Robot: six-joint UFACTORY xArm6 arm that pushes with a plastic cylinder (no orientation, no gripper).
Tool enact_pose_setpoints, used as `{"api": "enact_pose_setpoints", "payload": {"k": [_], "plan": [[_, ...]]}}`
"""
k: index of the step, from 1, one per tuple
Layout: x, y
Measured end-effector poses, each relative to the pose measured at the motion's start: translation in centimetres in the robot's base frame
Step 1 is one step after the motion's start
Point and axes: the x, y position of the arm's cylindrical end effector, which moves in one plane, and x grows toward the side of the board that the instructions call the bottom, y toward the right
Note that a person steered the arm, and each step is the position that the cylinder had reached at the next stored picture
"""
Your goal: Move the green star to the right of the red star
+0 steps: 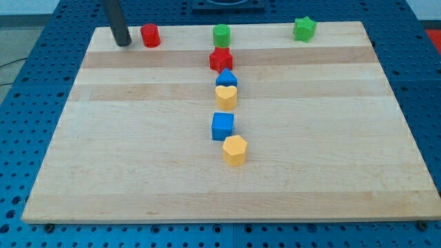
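Observation:
The green star (pixel 304 28) sits near the top edge of the wooden board, toward the view's right. The red star (pixel 220 59) lies near the top centre, well to the left of the green star and below it. My tip (pixel 123 43) rests at the board's top left, far to the left of both stars and just left of a red cylinder (pixel 150 35).
A green cylinder (pixel 221 34) stands just above the red star. Below the red star run a blue block (pixel 226 78), a yellow heart (pixel 226 96), a blue cube (pixel 222 126) and a yellow hexagon block (pixel 234 150). The board (pixel 331 151) lies on a blue pegboard table.

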Motion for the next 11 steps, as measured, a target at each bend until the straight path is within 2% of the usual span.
{"api": "enact_pose_setpoints", "payload": {"k": [1,2,4,6,7,9,11], "plan": [[-2.9,1.3],[-2.7,4.7],[4.1,6.2],[-2.1,10.1],[-1.9,15.5],[-2.9,21.6],[-2.9,42.0]]}}
